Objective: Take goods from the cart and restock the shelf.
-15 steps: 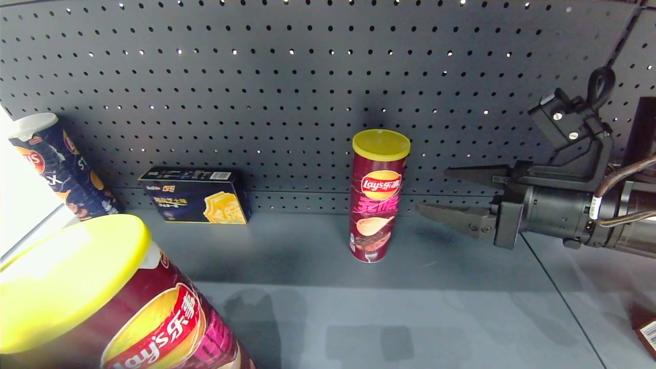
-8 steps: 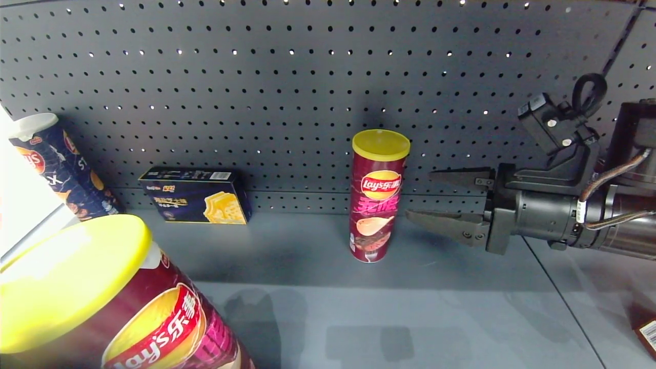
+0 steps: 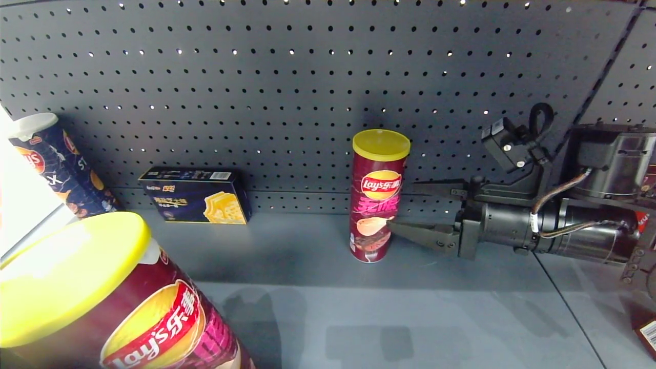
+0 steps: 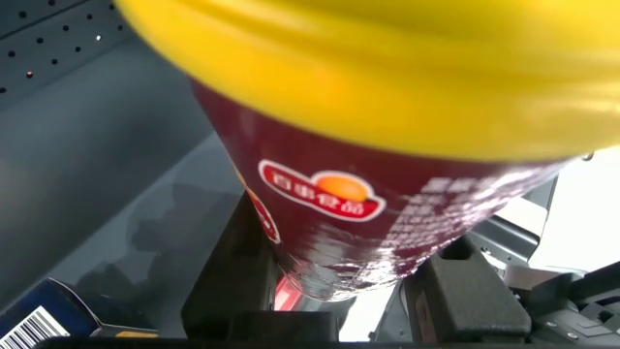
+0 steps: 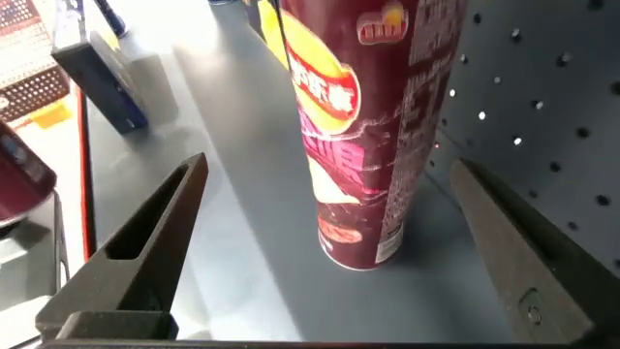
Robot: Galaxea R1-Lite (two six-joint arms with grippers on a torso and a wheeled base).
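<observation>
A maroon chip can [image 3: 378,197] with a yellow lid stands upright on the grey shelf [image 3: 410,318], close to the pegboard. My right gripper [image 3: 404,206] is open and level with the can's lower half. One finger lies in front of the can's right edge and the other behind it. In the right wrist view the can [image 5: 373,126] stands between the spread fingers [image 5: 145,242], not touched. My left gripper [image 4: 339,291] is shut on a second maroon can [image 3: 102,307], held at the near left; its body [image 4: 387,194] sits between the dark fingers.
A dark blue box [image 3: 197,195] lies against the pegboard [image 3: 307,77] left of the standing can. A dark blue can [image 3: 56,164] leans at the far left. A red packet [image 3: 647,330] sits at the right edge. The front of the shelf is bare.
My right gripper has moved left along the shelf, from well clear of the standing can to flanking its right side. The left arm and its can have stayed put.
</observation>
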